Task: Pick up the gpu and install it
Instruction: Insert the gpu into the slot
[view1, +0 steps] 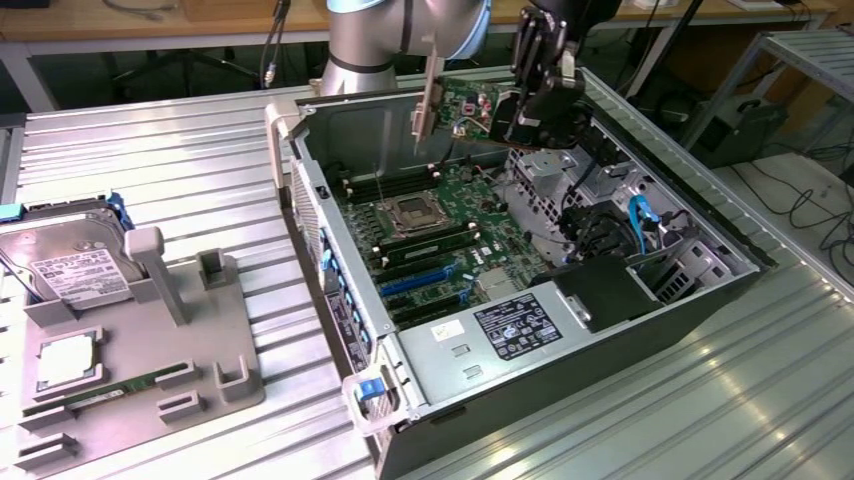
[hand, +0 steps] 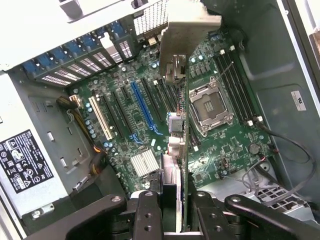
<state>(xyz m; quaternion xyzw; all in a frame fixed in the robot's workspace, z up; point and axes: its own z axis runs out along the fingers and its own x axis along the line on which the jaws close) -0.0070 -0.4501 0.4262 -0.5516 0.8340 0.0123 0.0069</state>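
Currently I see the tool (view1: 531, 118) clamped on the gpu (view1: 467, 106), holding it on edge over the motherboard (view1: 447, 248), toward the far end of the open computer case (view1: 674, 325) on the bench (view1: 174, 175).

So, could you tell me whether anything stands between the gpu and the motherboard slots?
Nothing visible does: the gripper holds the gpu above the open case, and the blue slot on the motherboard lies bare.

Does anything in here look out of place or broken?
Only the gpu: it hangs above the motherboard, clamped in the fingers, not seated in any slot. Nothing looks spilled or damaged.
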